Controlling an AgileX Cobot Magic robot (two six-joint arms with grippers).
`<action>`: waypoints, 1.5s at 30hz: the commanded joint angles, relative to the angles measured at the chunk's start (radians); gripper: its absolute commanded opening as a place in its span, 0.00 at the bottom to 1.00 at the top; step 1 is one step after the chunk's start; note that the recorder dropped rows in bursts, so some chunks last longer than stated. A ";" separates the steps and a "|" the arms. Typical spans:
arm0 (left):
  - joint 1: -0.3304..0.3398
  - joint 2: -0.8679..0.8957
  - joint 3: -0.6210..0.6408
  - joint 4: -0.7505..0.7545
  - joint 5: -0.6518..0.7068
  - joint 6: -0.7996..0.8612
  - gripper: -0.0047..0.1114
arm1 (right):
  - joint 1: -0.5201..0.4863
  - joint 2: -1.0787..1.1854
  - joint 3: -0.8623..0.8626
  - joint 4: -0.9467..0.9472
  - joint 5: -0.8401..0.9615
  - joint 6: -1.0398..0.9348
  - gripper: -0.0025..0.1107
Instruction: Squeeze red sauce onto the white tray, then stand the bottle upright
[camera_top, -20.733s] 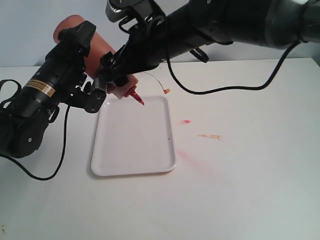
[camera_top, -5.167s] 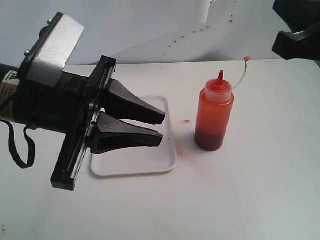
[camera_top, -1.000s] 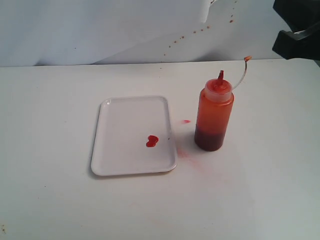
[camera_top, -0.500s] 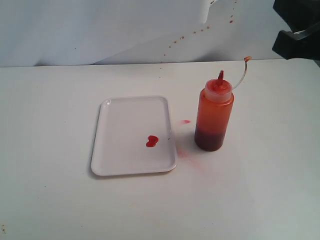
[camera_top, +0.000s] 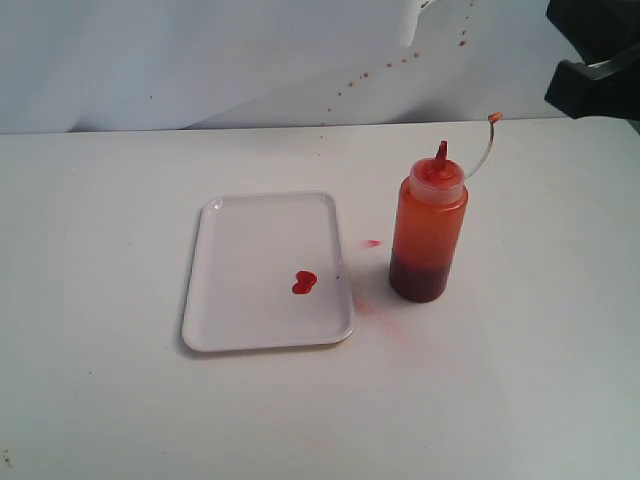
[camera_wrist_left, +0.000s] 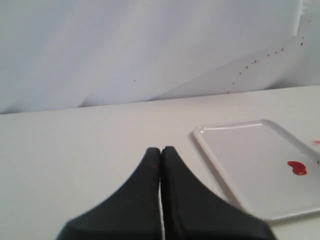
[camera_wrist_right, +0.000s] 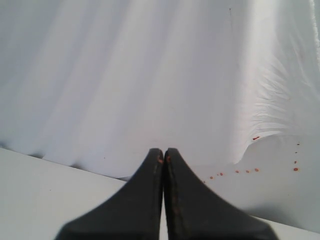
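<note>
One translucent orange-red bottle (camera_top: 428, 235) stands upright right of centre, red nozzle up. One white tray (camera_top: 250, 250) lies left of centre, bearing one glossy red sauce (camera_top: 304, 283) blob. Left gripper (camera_wrist_left: 161, 155) and right gripper (camera_wrist_right: 164, 155) are pressed together, empty.

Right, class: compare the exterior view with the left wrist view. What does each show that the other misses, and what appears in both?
Only the exterior view shows the bottle, standing upright on the table beside the white tray, apart from it. Only the left wrist view shows the left gripper, jaws shut and holding nothing. Both show the white tray with a small blob of red sauce on it, and the red-speckled backdrop.
</note>
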 joint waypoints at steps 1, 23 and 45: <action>0.003 -0.004 0.004 0.000 0.076 0.001 0.04 | -0.005 -0.003 0.004 0.006 -0.007 0.003 0.02; 0.143 -0.004 0.004 -0.004 0.076 -0.032 0.04 | -0.005 -0.003 0.004 0.006 -0.007 0.003 0.02; 0.143 -0.004 0.004 -0.004 0.074 -0.029 0.04 | -0.005 -0.003 0.004 0.006 -0.007 0.003 0.02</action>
